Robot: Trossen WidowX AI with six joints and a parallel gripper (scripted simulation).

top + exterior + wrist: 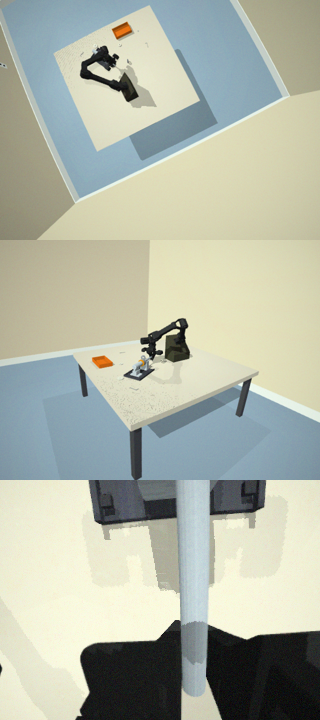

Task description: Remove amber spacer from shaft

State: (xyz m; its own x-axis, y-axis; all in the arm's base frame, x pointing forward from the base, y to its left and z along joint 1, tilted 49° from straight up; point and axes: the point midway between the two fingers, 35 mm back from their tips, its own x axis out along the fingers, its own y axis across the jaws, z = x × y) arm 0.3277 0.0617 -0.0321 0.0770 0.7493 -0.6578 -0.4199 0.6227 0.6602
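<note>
My gripper (113, 64) (152, 358) (185, 625) is shut on the pale shaft (149, 358) (194, 555), near its free end. The shaft runs level from the fingers toward the pale grey housing (136, 365) on the dark base plate (128, 375) (135, 517). An amber spacer (143, 362) sits around the shaft line, beside the big pale cylinder of the housing, above the base plate. No amber spacer shows on the table in these views. The arm hides most of the fixture in the top view, and other spacers cannot be told apart.
An orange tray (120, 26) (105, 365) stands beyond the fixture. Pale round pieces (119, 45) (120, 378) and thin bent pieces (146, 44) (133, 388) lie around it. A ring (127, 61) lies near the arm's dark pedestal (132, 93) (177, 354).
</note>
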